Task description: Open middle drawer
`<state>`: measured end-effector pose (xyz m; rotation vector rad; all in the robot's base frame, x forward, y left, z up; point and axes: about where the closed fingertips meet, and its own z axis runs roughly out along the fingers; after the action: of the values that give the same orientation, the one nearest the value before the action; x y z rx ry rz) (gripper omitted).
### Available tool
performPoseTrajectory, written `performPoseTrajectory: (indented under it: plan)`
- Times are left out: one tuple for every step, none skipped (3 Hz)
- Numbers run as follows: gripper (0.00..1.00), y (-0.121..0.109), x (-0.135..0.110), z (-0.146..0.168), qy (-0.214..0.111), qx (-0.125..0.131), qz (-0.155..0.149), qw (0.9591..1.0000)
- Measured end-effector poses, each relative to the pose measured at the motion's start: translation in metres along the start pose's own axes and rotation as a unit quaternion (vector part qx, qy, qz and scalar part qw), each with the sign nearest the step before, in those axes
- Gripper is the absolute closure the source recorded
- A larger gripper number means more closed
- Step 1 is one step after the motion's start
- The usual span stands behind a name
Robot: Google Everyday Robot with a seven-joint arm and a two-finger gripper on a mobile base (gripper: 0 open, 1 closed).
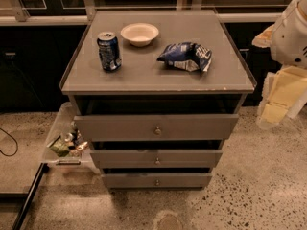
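Reaching stage: wide grey middle drawer [182,157] untouched, second of three fronts
A blue drinks can [109,51], a round white bowl [139,34] and a crumpled blue crisp bag [185,56] sit on the cabinet top; the pale gripper [282,97] hangs well apart at the right edge, open or closed I cannot tell; next it likely must reach the drawer's small round metal knob [157,161] and pull straight outward

On the grey tabletop [144,78], a blue soda can [109,51] stood upright at the left. A white bowl [139,34] sat just right of it, toward the far edge, and a crumpled blue chip bag [186,56] lay over on the right. Down left on the speckled floor [259,186], a clear bin [53,128] held small clutter, with a black cable [7,147] looping further left.
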<state>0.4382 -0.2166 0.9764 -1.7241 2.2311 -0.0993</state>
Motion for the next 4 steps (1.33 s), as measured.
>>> performPoseTrajectory:
  plan:
    - [0.00,0.000,0.000,0.003,-0.002,-0.001,0.002,1.0000]
    - [0.00,0.013,0.002,0.046,-0.030,-0.042,0.011,0.9986]
    - [0.00,0.025,0.000,0.089,-0.062,-0.069,0.005,0.9956]
    - [0.00,0.035,-0.002,0.128,-0.088,-0.079,-0.014,0.9929]
